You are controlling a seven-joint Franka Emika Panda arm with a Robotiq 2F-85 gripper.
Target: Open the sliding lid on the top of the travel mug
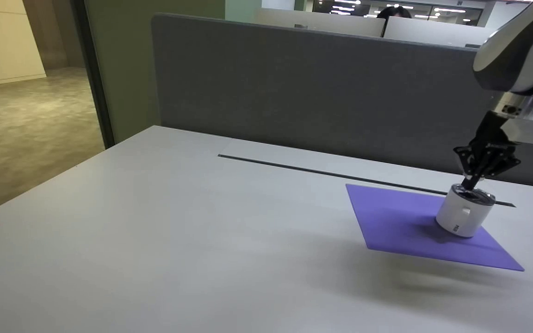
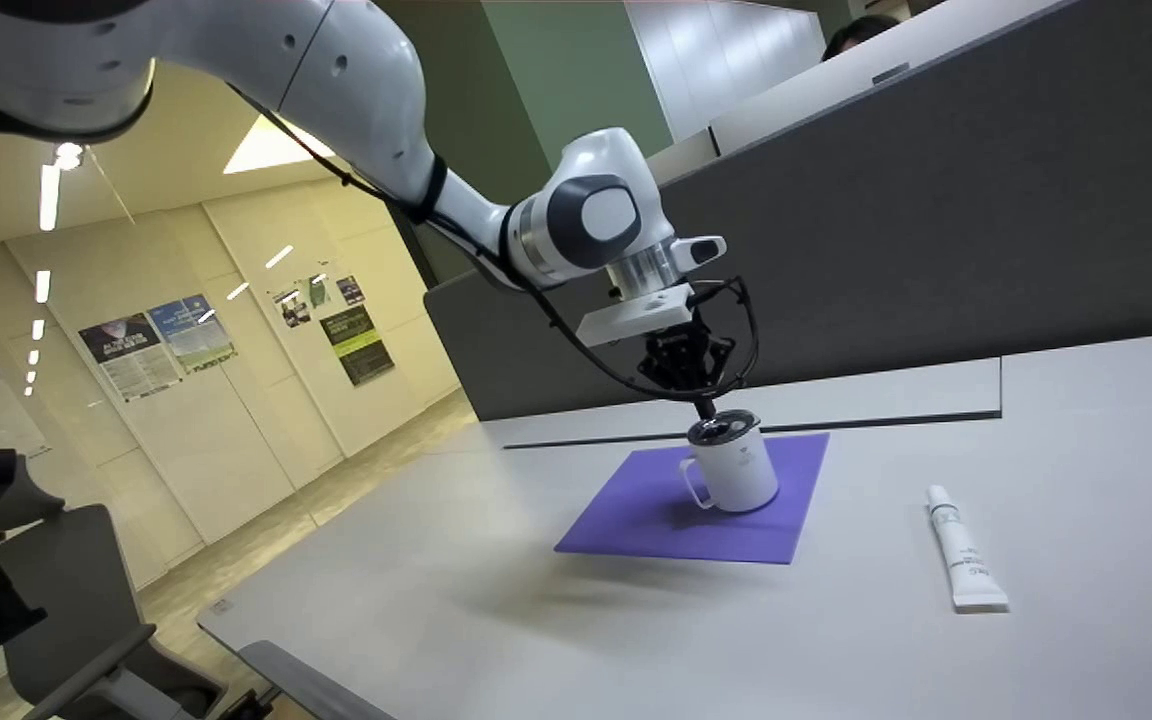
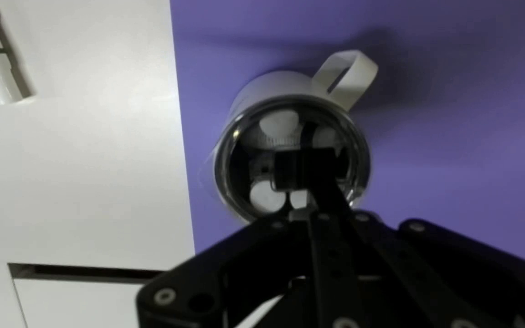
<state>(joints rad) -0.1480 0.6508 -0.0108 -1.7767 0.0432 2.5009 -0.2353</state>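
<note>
The short white travel mug [image 1: 454,215] stands upright on the purple mat, and it also shows in an exterior view [image 2: 744,478] and in the wrist view [image 3: 274,86]. Its glossy dark lid [image 3: 251,132] has a shiny rim and reflects the gripper. A dark square piece [image 3: 286,171], seemingly the slider, lies near the lid's middle, beside the fingertips. My gripper [image 3: 319,166] is shut, its fingertips together and pointing down at the lid. In both exterior views the tips [image 1: 470,182] [image 2: 704,408] meet the lid's top near its middle. The fingers hide part of the slider.
The purple mat [image 1: 396,222] lies on the white table [image 1: 164,222]. A white tube [image 2: 962,555] lies on the table beside the mat. A dark slot [image 1: 331,174] runs along the table's back, before a grey partition [image 1: 294,88]. The mug's handle [image 2: 694,485] sticks out sideways.
</note>
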